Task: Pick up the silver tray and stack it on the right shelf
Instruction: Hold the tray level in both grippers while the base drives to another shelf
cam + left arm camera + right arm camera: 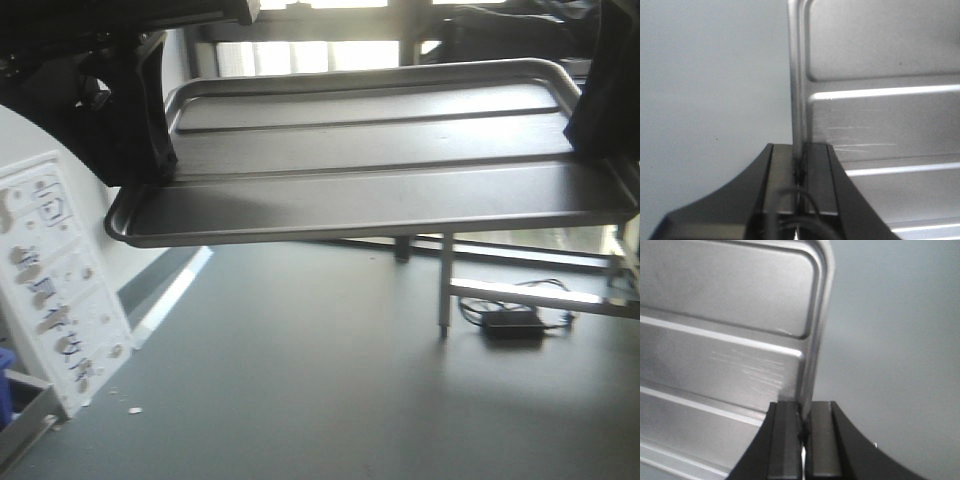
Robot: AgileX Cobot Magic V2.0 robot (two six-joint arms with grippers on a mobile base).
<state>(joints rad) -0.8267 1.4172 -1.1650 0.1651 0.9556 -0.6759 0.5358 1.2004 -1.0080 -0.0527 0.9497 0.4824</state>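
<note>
The silver tray (370,160) hangs level in the air, open side up, carried by its two short ends. The left gripper (800,150) pinches the rolled rim at the tray's 9 o'clock, jaws narrow on the metal. The right gripper (805,407) does the same at 3 o'clock. The right shelf shows in no view. Carrying it well likely means moving both arms together at equal height, neither pulling apart nor pressing inward, so the thin rim cannot slip, and passing clear of the steel frame leg (443,290) at 4 o'clock in the front view.
</note>
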